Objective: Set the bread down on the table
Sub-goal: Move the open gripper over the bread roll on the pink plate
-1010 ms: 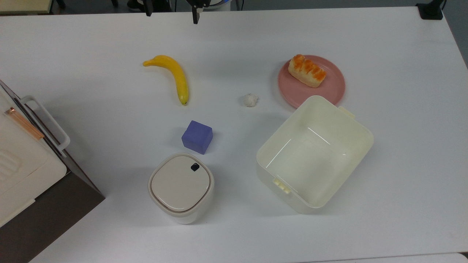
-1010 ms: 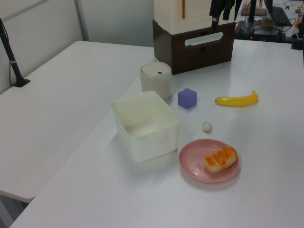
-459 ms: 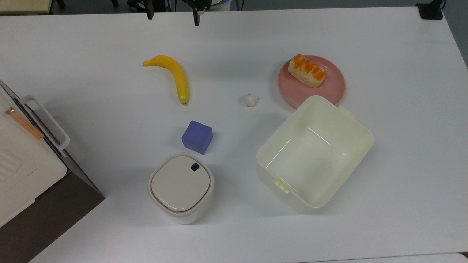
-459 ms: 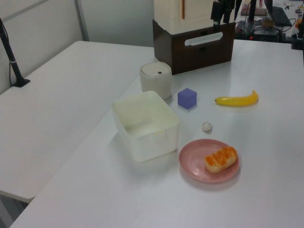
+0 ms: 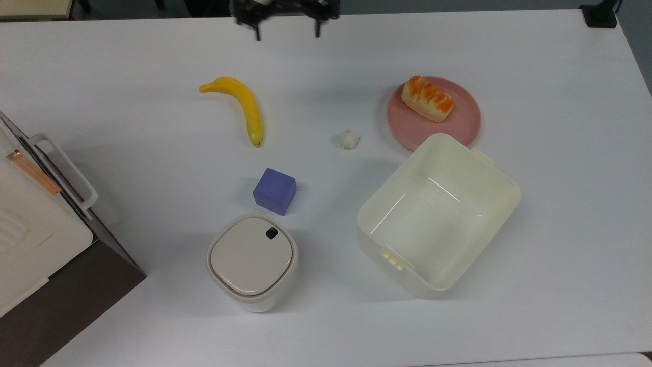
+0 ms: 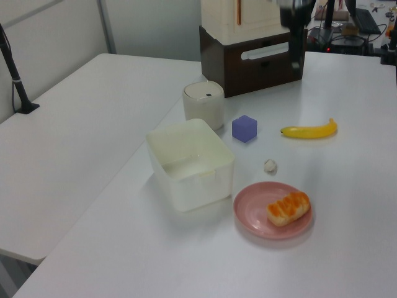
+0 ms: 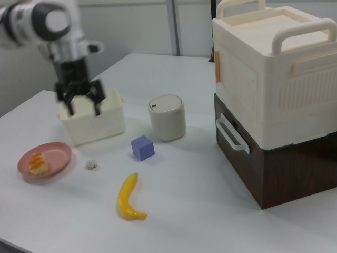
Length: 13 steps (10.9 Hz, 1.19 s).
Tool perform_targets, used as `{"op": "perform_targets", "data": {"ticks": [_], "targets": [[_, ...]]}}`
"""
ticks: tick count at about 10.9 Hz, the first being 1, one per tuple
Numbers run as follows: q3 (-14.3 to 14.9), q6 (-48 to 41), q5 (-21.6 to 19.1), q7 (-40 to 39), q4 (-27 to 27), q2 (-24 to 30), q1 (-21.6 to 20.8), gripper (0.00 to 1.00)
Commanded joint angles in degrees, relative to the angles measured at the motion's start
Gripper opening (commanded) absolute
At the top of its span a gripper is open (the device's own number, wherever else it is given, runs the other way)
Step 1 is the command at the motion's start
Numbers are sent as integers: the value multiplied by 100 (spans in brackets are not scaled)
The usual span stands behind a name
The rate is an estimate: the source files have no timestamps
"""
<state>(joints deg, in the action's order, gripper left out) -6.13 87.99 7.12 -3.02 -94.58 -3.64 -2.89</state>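
Currently the small oblong bread (image 5: 427, 99) with the glossy orange-brown top lies on the round pink plate (image 5: 461, 127), which stands on the large white table (image 5: 560, 204). It is probably light and soft; grip across its short cream sides, gently. Farther back, the black two-finger gripper (image 5: 286, 34) hangs with fingers wide apart, holding nothing, partly cut off and blurred.

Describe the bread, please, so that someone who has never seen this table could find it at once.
Start at the big cream tub on the white table. A round pink plate sits right behind it at the top view's upper right, and the bread lies on that plate. It is a short loaf with pale sides and a glossy orange-brown ridged top, unlike the long yellow banana or the small white lump.
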Motion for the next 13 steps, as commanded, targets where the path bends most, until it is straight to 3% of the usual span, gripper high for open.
{"op": "perform_targets", "data": {"ticks": [1, 3, 5, 7, 8, 10, 13], "targets": [[-1397, 43, 1098, 63, -1360, 153, -97, 100], [-1793, 426, 1099, 1087, -1562, 101, -124, 100], [-1970, 1924, 1168, 2648, -2114, 74, -238, 100], [-2041, 2896, 1833, 4040, -2433, -189, -448, 100], [-2058, 3108, 1924, 4063, -2477, -312, -510, 100], [-2426, 3207, 1890, 4063, -2452, -331, -537, 100], [-2709, 3224, 1881, 4055, -2496, -585, -555, 100]]}}
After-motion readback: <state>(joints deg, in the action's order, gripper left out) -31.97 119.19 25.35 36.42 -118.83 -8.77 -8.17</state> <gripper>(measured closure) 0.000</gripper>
